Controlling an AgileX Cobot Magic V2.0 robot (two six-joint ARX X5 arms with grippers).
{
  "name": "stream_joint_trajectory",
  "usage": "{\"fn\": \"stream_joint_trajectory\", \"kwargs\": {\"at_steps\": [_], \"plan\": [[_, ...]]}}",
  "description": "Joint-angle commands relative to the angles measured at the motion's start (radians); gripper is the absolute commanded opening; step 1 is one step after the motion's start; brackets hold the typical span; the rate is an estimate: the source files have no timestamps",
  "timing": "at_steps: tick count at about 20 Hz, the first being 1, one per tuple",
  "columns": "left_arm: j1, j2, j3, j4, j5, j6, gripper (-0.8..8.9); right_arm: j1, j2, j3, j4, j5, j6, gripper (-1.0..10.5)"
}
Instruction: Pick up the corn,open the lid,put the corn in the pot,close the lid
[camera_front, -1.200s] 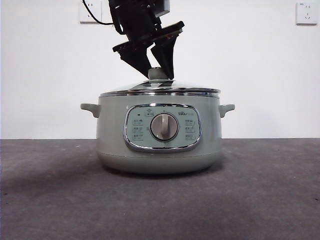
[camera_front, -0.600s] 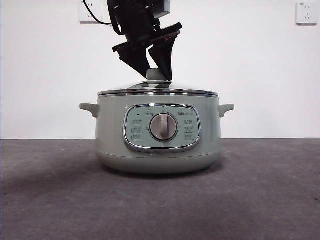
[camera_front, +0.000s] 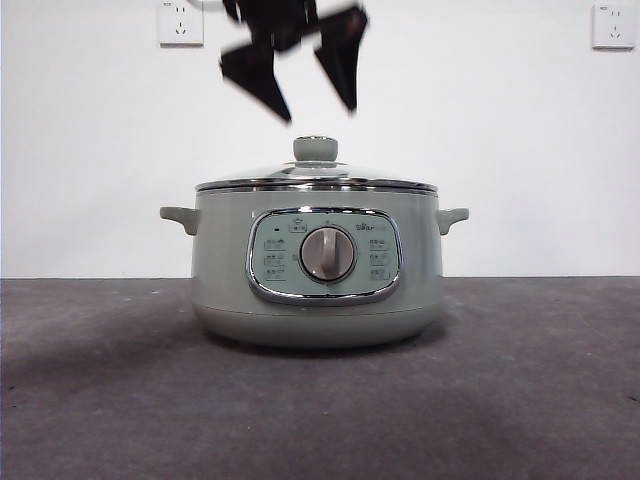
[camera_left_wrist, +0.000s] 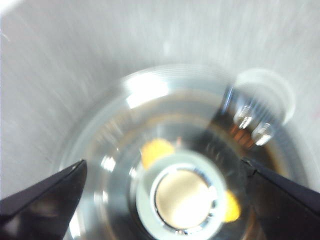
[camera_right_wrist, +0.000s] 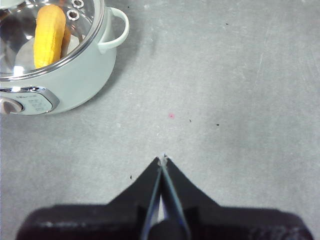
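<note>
Above the pot (camera_front: 316, 265), the left pincer (camera_front: 312, 92) hangs released over the lid (camera_front: 316, 178); wrist views alone reveal the corn (camera_right_wrist: 49, 35) inside, right pincer (camera_right_wrist: 163, 159) clenched over the table (camera_right_wrist: 240, 100).

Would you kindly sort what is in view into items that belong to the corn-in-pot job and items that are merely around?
Job items: corn, under the lid, in the pot; left gripper open above the knob.
Merely around: wall sockets, table.

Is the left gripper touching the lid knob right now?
Apart. The front view shows white wall between the open left gripper and the lid's knob.
</note>
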Motion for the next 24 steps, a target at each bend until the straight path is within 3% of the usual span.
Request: {"fn": "stream_joint_trajectory", "kwargs": {"at_steps": [1, 2, 3, 6, 7, 19, 24], "plan": [[-0.006, -0.003, 0.127, -0.079, -0.002, -0.038, 6.54, 0.000, 0.001, -0.013, 0.006, 0.001, 0.003, -0.1], [-0.006, -0.004, 0.176, -0.129, -0.001, -0.062, 6.38, 0.000, 0.001, -0.013, 0.006, 0.007, 0.004, -0.1], [-0.007, -0.004, 0.232, -0.192, -0.001, -0.086, 5.28, 0.000, 0.002, -0.013, 0.006, 0.021, 0.004, 0.0], [-0.022, -0.030, 0.307, -0.254, 0.017, -0.097, 0.51, 0.000, 0.010, -0.013, 0.006, 0.063, 0.015, 0.0], [-0.027, -0.051, 0.307, -0.254, 0.033, -0.096, -0.05, 0.000, 0.012, -0.013, 0.005, 0.064, 0.016, 0.0], [-0.215, -0.255, 0.305, -0.255, 0.032, -0.104, -0.03, 0.000, 0.027, -0.013, 0.006, 0.064, 0.015, 0.0], [-0.220, -0.280, 0.305, -0.255, 0.024, -0.079, -0.03, 0.000, 0.032, -0.013, 0.006, 0.064, 0.015, 0.0]]}}
